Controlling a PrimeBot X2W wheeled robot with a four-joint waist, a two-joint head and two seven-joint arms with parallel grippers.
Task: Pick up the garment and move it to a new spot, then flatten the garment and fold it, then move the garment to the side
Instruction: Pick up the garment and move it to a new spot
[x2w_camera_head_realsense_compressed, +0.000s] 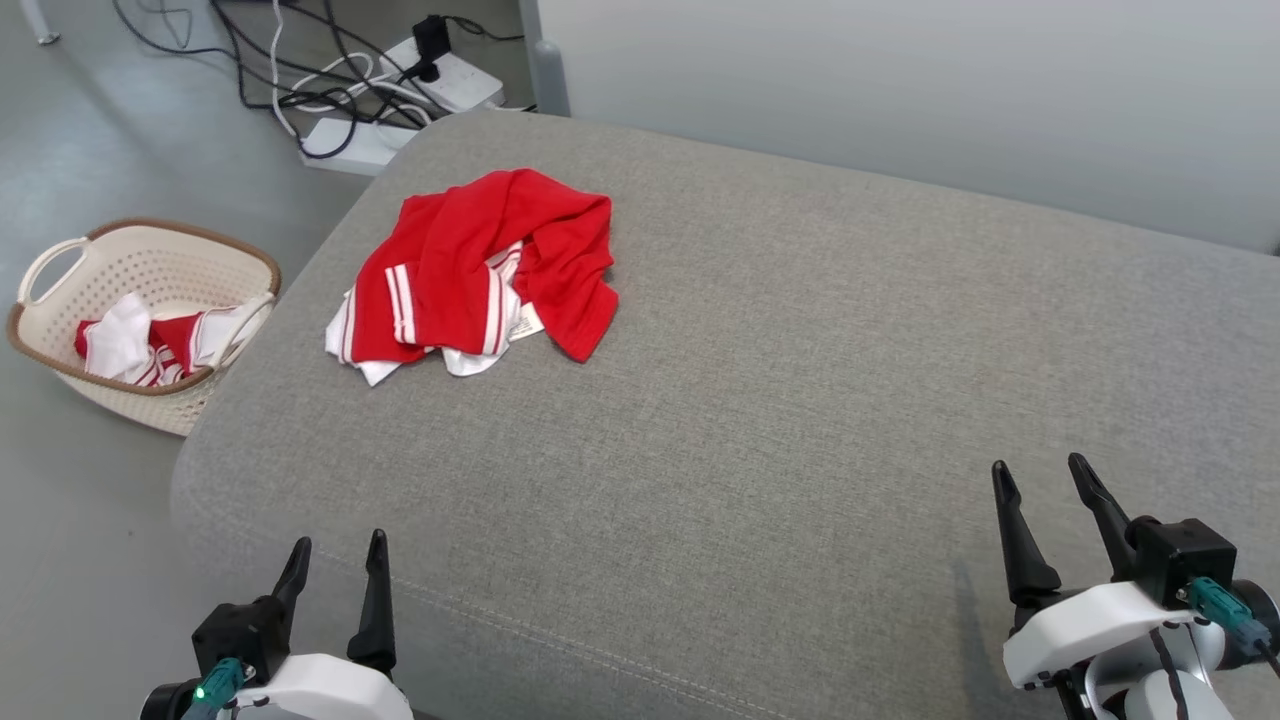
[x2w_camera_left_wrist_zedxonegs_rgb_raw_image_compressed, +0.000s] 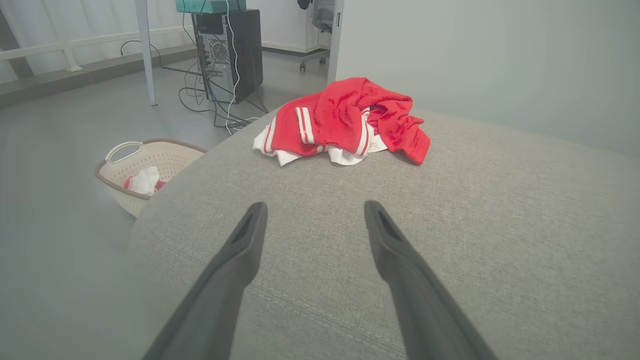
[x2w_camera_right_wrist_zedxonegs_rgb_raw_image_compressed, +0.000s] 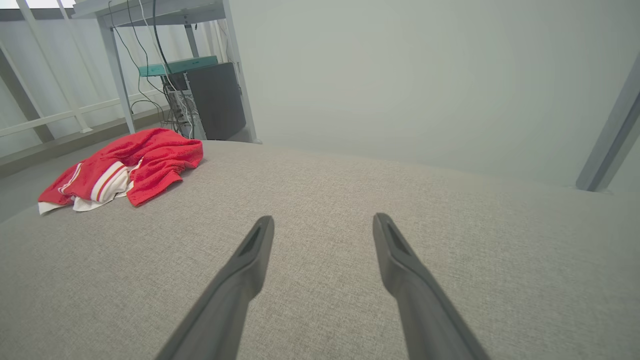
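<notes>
Hovering over the grey cushion's (x2w_camera_head_realsense_compressed: 750, 400) near edge, the left gripper (x2w_camera_head_realsense_compressed: 338, 545) and right gripper (x2w_camera_head_realsense_compressed: 1040, 470) both stand with fingers apart, empty. The red-and-white garment (x2w_camera_head_realsense_compressed: 470, 265) lies crumpled near the cushion's far left corner, well away from both, so every step looks undone. On the floor beside the cushion, a basket (x2w_camera_head_realsense_compressed: 180, 228) holds more red-and-white clothes (x2w_camera_head_realsense_compressed: 150, 345).

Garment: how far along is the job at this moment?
Done: nothing visible; the red and white garment lies crumpled on the cushion, far left. In hand: nothing; the left gripper and right gripper are open and empty, well short of it. Left: pick up, move, flatten, fold, set aside.
</notes>
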